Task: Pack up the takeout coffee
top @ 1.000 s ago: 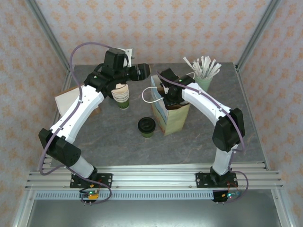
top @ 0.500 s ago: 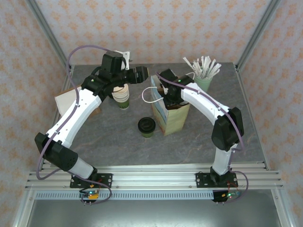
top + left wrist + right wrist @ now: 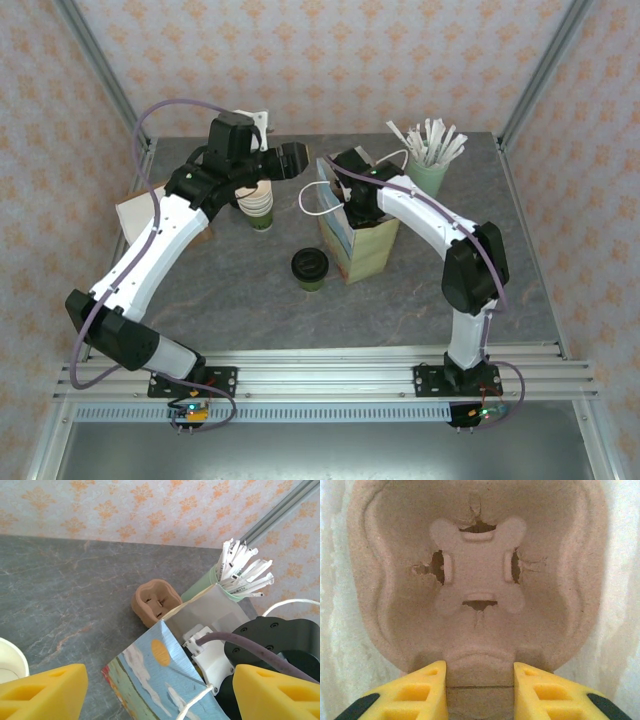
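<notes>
takeout coffee (image 3: 310, 268) upright on table (image 3: 250, 300), near centre, black lid on, just beside near-left corner of paper bag (image 3: 365, 245). right gripper (image 3: 480, 690) down inside the bag, beyond and right of the cup, apart from it; fingers clamped on rim tab of pulp cup holder (image 3: 477, 580). left gripper (image 3: 159, 692) farther back, jaws wide apart, empty, by the bag's far corner and over cup stack (image 3: 258, 200), well apart from the coffee. stick cup (image 3: 432, 172) far right.
</notes>
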Controlling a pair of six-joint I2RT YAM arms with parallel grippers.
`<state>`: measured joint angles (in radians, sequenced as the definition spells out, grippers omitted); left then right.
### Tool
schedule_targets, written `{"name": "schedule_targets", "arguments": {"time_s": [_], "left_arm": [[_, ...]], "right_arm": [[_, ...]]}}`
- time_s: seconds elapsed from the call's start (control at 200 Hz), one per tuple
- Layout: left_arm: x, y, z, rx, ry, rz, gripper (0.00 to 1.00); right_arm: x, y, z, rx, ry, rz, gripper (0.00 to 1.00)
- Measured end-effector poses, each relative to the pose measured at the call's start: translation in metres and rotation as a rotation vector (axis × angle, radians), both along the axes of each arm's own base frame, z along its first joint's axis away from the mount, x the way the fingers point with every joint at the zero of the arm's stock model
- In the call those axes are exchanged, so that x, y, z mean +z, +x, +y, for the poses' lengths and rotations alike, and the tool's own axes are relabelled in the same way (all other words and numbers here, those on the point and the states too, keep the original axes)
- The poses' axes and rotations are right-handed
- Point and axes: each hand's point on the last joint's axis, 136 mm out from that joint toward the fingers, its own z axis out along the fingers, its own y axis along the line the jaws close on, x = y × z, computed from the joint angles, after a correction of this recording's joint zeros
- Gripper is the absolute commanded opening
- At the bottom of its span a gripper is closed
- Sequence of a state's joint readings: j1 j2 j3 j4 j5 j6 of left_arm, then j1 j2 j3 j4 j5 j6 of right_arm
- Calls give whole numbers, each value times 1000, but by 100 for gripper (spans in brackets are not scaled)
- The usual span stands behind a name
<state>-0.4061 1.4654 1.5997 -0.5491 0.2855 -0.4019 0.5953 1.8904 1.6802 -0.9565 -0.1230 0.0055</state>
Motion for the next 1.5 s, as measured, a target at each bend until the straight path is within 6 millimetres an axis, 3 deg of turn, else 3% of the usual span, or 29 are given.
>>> {"name": "schedule_targets", "arguments": {"time_s": [0.696, 1.246, 1.501], "left_arm": [[3, -9, 6, 12, 2, -12, 77], [4, -11, 7, 13, 0, -15, 77], [3, -12, 8, 13, 1, -13, 77]], "right_arm": [[-12, 2, 2, 4, -7, 16, 33], [-39, 1, 1, 2, -33, 67, 35], [-61, 2, -4, -12, -33, 106, 35]]}}
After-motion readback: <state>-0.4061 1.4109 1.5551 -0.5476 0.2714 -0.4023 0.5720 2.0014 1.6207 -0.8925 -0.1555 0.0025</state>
